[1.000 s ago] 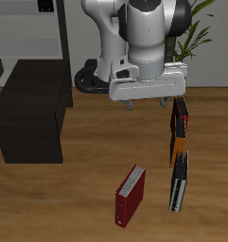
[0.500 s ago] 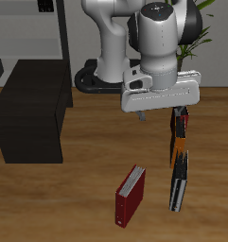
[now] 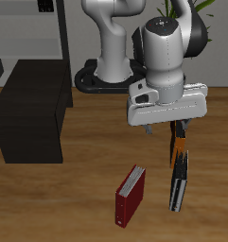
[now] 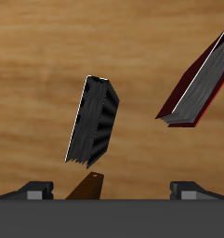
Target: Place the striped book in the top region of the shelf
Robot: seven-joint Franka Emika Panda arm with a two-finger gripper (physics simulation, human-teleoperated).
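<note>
The striped book point(image 3: 179, 185) stands upright on the wooden table near the front edge, its cover dark with pale stripes; it also shows in the wrist view point(image 4: 95, 121). My gripper point(image 3: 165, 127) hangs above the table just behind this book, over the orange-and-black book point(image 3: 178, 148). In the wrist view the gripper point(image 4: 111, 191) is open and empty, with its fingertips point(image 4: 34, 191) wide apart. The black shelf point(image 3: 30, 118) stands far across the table, its flat top bare.
A dark red book point(image 3: 131, 196) lies beside the striped book, also in the wrist view point(image 4: 199, 84). A corner of the orange-and-black book point(image 4: 85, 189) shows by the gripper. A tall pale-grey rack point(image 3: 35, 33) stands behind the shelf. A plant point(image 3: 193, 33) is at the back.
The gripper has moved forward and lower, away from the shelf side, to a spot over the orange-and-black book. The books have not moved.
</note>
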